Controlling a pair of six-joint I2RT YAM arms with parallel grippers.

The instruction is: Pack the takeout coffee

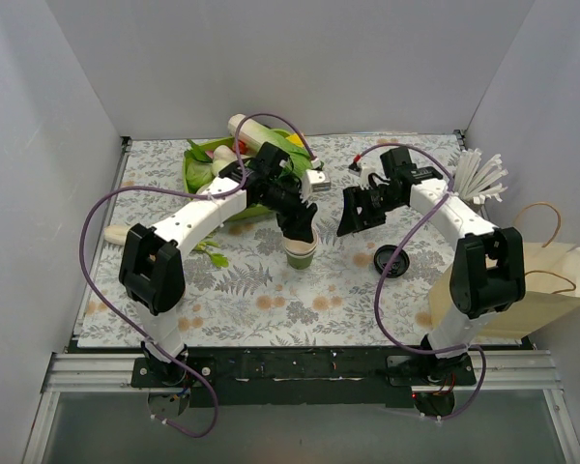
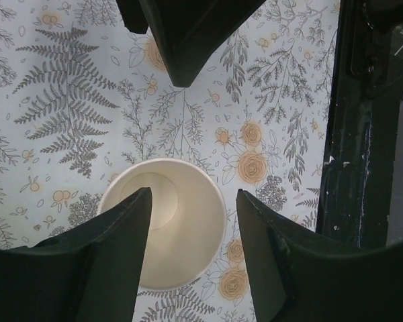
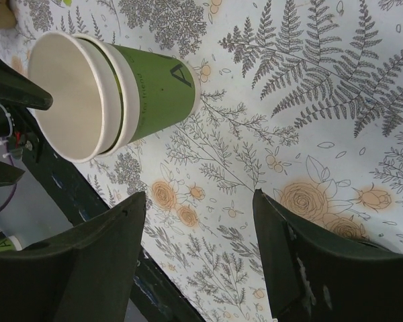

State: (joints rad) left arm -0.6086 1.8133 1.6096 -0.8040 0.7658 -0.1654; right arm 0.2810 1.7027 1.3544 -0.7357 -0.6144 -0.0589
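Note:
The takeout coffee cup [image 1: 301, 254] stands upright mid-table, green outside [image 3: 154, 90] and cream-white inside [image 2: 178, 228], with no lid on it. The right wrist view shows two rims, one nested in the other. My left gripper [image 1: 298, 230] hovers right over it, jaws apart. One finger [image 2: 114, 248] overlaps the cup's mouth and the other [image 2: 275, 255] sits just outside the rim, so the left gripper [image 2: 193, 194] straddles the cup's wall without pinching it. The black lid [image 1: 391, 261] lies flat on the table to the right. My right gripper [image 1: 353, 217] hangs open, and the right gripper [image 3: 198, 201] holds nothing.
A paper bag [image 1: 532, 285] stands at the right edge by the right arm. White straws [image 1: 481, 176] stick up at the back right. Leafy greens and vegetables [image 1: 217, 159] are heaped at the back. A wooden piece [image 1: 116, 233] lies at the left.

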